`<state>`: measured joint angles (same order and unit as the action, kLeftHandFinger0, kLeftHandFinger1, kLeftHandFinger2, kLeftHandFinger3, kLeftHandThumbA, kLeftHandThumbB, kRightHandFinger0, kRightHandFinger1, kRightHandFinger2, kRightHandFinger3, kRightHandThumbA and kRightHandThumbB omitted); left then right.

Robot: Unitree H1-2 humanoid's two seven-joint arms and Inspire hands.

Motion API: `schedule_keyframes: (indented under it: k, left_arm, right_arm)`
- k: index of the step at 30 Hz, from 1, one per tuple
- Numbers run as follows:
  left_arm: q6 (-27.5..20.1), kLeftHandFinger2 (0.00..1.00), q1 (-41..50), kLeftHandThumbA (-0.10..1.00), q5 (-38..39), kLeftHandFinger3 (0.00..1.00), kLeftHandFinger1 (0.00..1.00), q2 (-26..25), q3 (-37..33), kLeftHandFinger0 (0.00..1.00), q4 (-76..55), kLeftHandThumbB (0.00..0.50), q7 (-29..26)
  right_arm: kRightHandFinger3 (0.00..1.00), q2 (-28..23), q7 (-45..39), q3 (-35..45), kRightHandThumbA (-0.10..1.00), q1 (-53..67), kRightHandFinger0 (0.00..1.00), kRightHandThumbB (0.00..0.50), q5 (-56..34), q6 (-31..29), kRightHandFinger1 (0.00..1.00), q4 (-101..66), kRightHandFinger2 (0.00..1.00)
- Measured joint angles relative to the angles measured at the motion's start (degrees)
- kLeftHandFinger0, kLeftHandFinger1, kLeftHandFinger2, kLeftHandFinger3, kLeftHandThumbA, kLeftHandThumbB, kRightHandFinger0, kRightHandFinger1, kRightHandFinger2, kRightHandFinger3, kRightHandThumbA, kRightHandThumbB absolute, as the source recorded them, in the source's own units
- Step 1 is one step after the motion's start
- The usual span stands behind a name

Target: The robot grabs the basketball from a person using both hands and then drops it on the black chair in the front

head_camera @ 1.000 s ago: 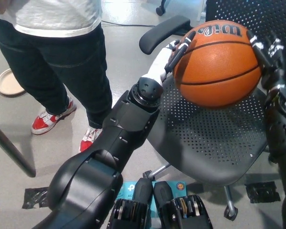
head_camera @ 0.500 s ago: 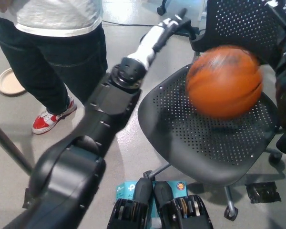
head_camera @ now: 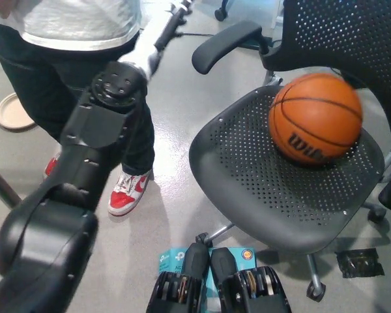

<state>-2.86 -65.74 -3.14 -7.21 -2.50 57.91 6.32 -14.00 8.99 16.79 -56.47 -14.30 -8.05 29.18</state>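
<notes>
Basketball (head_camera: pixel 315 117) on black chair (head_camera: pixel 247 189); left hand (head_camera: pixel 176 12) partly cropped.

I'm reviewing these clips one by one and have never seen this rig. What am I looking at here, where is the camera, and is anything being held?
The one picture comes from a camera on a humanoid robot's head, looking steeply down. The big dark limb on the left is the robot's left arm; its white left hand reaches to the top edge, too cut off to judge. The right hand is out of view. The basketball rests on the seat of the black chair, held by nothing. A person stands beside the chair.
</notes>
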Motion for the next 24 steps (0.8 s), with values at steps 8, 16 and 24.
schedule_keyframes:
  k: [8,16,24]
  left_arm:
    - [1.16,1.00,12.29,1.00,1.29,1.00,1.00,-0.61,0.65,1.00,-20.26,0.384,1.45]
    - [2.72,1.00,28.01,1.00,2.41,1.00,1.00,-0.35,0.53,1.00,-37.29,0.416,1.49]
    - [3.23,1.00,45.06,1.00,3.11,1.00,1.00,-0.77,0.66,1.00,-53.54,0.348,1.48]
  right_arm:
    - [1.00,0.31,-0.20,-0.68,1.00,6.71,1.00,0.282,0.00,2.08,1.00,-13.71,1.00]
    - [1.00,1.80,-0.48,-2.45,1.00,17.88,1.00,0.362,-0.02,3.62,1.00,-23.68,1.00]
    - [1.00,3.34,-1.20,-7.26,1.00,33.62,1.00,0.272,0.01,4.44,1.00,-33.75,1.00]
